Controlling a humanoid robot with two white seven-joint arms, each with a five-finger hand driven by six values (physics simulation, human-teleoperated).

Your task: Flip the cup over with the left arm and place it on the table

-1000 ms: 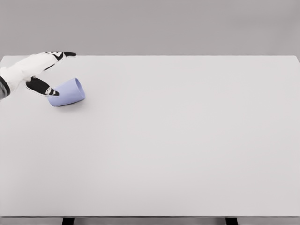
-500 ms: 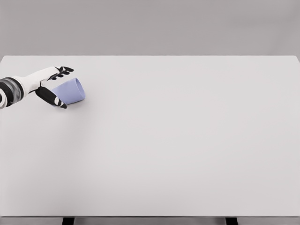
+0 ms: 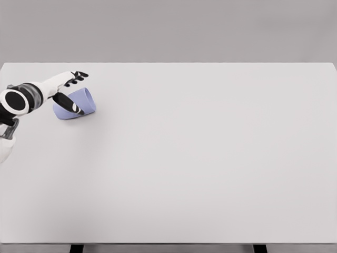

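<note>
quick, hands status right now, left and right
Left hand: open, thumb and fingers either side of the lying cup, not clearly gripping it yet.
Right hand: not in view.

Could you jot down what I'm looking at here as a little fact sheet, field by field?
Surface: white table
Object: light blue cup, lying on its side near the far left of the table
Left hand: reaching around the cup, thumb across its front, other fingers behind; a firm grip cannot be confirmed
Right arm: out of view
Cup upright: not yet
</note>
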